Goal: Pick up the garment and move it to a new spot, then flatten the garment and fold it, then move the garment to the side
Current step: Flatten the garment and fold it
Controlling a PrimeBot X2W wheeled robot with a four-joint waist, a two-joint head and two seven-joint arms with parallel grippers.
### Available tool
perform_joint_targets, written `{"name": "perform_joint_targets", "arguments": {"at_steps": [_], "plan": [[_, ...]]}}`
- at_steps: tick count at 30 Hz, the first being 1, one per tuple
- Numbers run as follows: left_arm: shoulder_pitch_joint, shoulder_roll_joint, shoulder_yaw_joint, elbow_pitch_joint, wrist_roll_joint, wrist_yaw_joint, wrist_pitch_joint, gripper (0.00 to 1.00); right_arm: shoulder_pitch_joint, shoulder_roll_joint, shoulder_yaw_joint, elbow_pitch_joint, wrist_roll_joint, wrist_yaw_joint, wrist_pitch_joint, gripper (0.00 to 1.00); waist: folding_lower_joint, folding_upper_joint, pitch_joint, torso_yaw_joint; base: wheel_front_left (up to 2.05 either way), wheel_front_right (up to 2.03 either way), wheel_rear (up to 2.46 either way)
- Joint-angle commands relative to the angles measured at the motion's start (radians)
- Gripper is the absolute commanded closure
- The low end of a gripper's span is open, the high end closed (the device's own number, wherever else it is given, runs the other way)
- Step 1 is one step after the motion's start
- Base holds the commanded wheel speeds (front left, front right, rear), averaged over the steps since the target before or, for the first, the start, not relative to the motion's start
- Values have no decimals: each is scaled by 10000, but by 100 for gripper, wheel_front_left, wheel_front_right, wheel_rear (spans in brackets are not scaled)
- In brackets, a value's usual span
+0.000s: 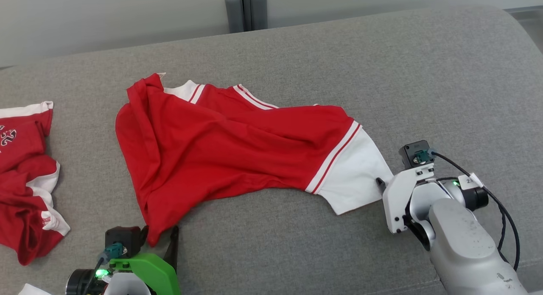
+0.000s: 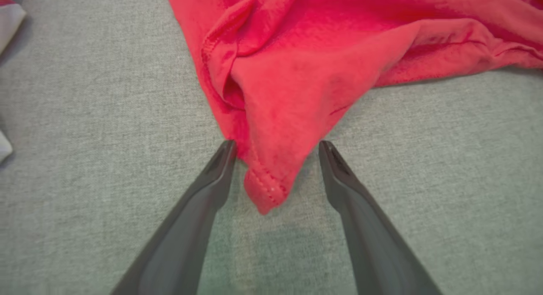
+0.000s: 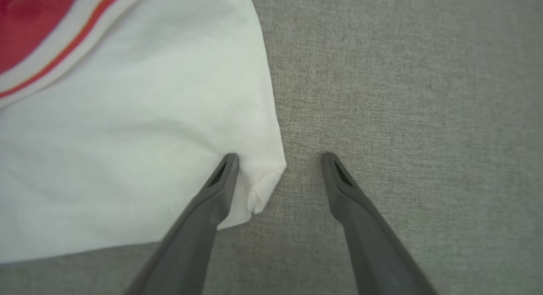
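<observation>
Left wrist view: garment (image 2: 305,74) corner between spread fingers (image 2: 199,201) of left end effector (image 2: 276,142)

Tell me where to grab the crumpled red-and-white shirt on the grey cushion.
Its pointed red hem corner, from the near side, inside the open left claw; its white sleeve corner, from the right, by the right claw. Both jut free.

garments: 2 for you to track, shirt (image 1: 229,146) mid-sofa, second shirt (image 1: 25,180) at left edge
grippers: 2, left gripper (image 2: 278,146) and right gripper (image 3: 280,156)
fingers (image 2: 212,189): 2 per gripper, so you count 4
sofa (image 1: 382,66): 1
cables (image 1: 507,218): 2, black
lamps (image 1: 100,273): 2 green, one by each gripper
posts (image 1: 258,9): 2 or 3 behind sofa, you can't split them here
</observation>
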Motion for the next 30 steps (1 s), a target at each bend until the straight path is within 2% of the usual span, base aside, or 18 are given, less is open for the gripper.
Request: {"name": "perform_joint_targets", "arguments": {"at_steps": [1, 2, 3, 4, 10, 15, 21, 25, 30], "plan": [[-211, 89, -37, 35, 20, 2, 5, 100, 168, 193, 184, 446, 188, 6, 168, 29, 0, 0, 83, 21, 0, 0, 0], [-226, 85, -47, 52, -10, -11, -55, 100, 138, 242, 293, 543, 334, 6, 170, 80, 0, 0, 90, 19, 0, 0, 0], [-215, 94, -64, 83, -37, -23, -105, 100, 132, 309, 341, 654, 591, 6, 160, 80, 0, 0, 85, 19, 0, 0, 0], [-195, 97, -90, 85, -44, -33, -91, 100, 148, 338, 403, 737, 795, 6, 225, 100, 0, 0, 66, 24, 0, 0, 0], [103, 95, -54, -384, -236, 0, -175, 100, 138, 267, 54, 112, 2295, 5, -576, 100, 0, 0, -261, 78, 0, 0, 0], [562, 266, 135, -1605, -459, 24, -92, 100, 436, -119, -218, -1399, 3613, 0, -958, 100, 0, 0, -694, 7, 0, 0, 0], [1229, 489, 259, -4326, -1187, -51, 1036, 100, 1155, -767, -866, -4652, 5591, 0, -293, 100, 0, 0, -1300, -150, 0, 0, 0], [1370, 894, 416, -6628, -1862, -99, 2262, 100, 1651, -936, -1988, -7162, 6641, 1, 371, 100, 0, 0, -1618, -304, 0, 0, 0], [389, 1914, 902, -9511, -2602, -153, 3932, 100, 1481, -620, -3496, -10215, 7066, 1, 1815, 100, 0, 0, -1716, -588, 0, 0, 0]]}}
